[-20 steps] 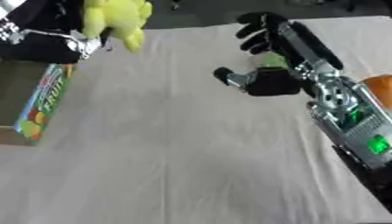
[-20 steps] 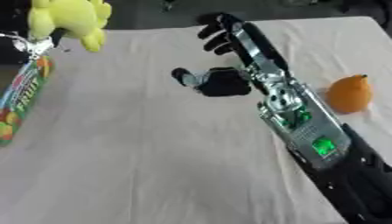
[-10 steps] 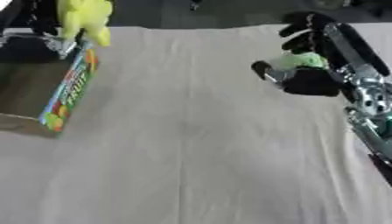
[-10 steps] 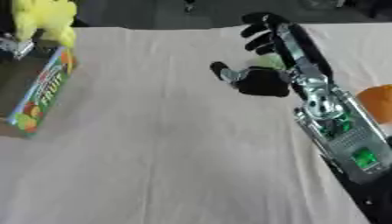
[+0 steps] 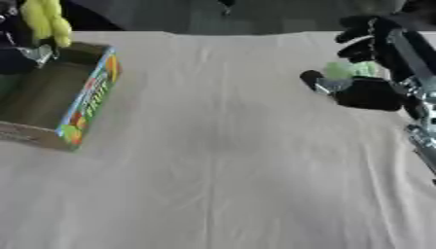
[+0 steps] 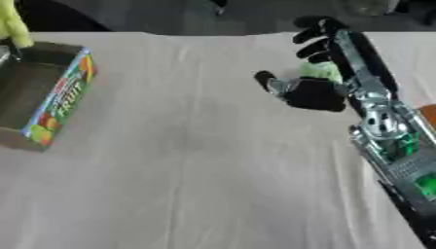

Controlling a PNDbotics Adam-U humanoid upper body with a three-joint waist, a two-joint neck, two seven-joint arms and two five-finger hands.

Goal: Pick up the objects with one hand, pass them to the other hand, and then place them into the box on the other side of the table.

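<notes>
Right hand [image 6: 319, 92]: comes in from the right side, black palm, fingers spread and fairly straight, pointing to the left, thumb stuck out to the left. Open, gripping nothing. A pale green object [image 6: 321, 70] sits just beyond the palm, between the fingers and the thumb; partly hidden by the hand, so whether it touches the fingers cannot be told. Shape unclear, rounded, soft in outline.

Behind the hand the right forearm [image 6: 388, 141] runs to the lower right corner: silver joint, green board, black casing. A sliver of something orange [image 6: 428, 114] shows at the right edge beside the forearm, on the cloth.

Left hand [image 5: 38, 51]: only a silver and dark part shows at the upper left corner, above the box. It carries a yellow soft object [image 5: 47, 23], which hangs over the far left corner of the box. The fingers themselves are too hidden to read; cannot tell how they are set.

Box [image 5: 64, 97]: cardboard, open top, brown inside, on the left side of the worktop, turned a little askew. Its right wall bears bright print in green, red, yellow and blue with lettering. Inside looks dark and plain.

Worktop [image 5: 221, 160]: covered by a pale, creased cloth, box and right hand well apart on it. Dark background past the far edge.
</notes>
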